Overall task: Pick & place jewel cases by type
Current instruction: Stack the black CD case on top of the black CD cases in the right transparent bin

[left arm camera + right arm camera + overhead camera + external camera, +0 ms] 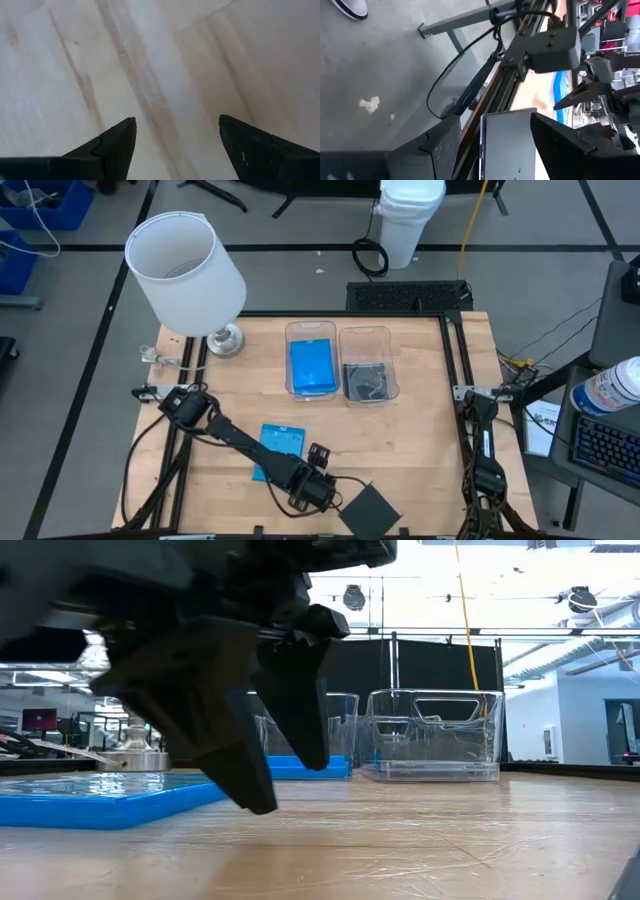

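Note:
One bright blue jewel case (280,446) lies flat on the table, and it shows at the left of the low view as the blue case (100,796). A dark grey case (370,510) lies flat by the table's near edge. My left gripper (328,488) hovers open over bare wood between these two cases, fingers pointing down. The left wrist view shows only wood between the fingers of the left gripper (177,132). In the low view the left gripper (275,765) fills the foreground. My right gripper (490,140) is open, moving, with a dark grey case in view between its fingers.
Two clear bins stand side by side at the table's far middle. The left bin (311,330) holds blue cases and the right bin (367,335) holds dark ones. A white lamp (186,262) stands at the far left corner. Bare wood lies between the bins and the cases.

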Tool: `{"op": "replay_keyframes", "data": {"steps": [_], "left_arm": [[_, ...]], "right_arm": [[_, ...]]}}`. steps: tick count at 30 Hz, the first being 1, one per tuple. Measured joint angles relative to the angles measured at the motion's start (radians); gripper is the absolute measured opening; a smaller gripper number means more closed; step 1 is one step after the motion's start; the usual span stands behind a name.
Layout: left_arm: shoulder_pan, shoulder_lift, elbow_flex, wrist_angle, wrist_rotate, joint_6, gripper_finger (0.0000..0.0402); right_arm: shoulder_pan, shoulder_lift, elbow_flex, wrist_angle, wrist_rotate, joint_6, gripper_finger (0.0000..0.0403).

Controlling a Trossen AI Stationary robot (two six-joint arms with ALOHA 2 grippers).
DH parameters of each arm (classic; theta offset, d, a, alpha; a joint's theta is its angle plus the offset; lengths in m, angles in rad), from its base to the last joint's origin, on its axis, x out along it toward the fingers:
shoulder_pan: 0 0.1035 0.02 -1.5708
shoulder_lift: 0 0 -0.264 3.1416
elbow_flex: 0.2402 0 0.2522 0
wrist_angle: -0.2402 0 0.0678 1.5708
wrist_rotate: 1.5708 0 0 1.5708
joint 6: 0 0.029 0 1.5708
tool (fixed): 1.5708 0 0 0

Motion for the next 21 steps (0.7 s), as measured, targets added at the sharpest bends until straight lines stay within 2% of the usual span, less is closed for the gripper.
{"op": "replay_keyframes", "data": {"steps": [11,15,21], "left_arm": [[0.017,0.0,0.0,0.006,-0.001,-0.012,0.0285],[0.017,0.0,0.0,0.019,-0.001,-0.016,0.0285],[0.017,0.0,0.0,0.025,0.0,-0.016,0.0285]], "right_arm": [[-0.032,-0.005,-0.154,0.088,0.051,0.038,0.0231],[-0.041,-0.004,-0.173,0.116,0.061,0.03,0.0228],[-0.046,-0.003,-0.175,0.188,0.083,0.002,0.018]]}}
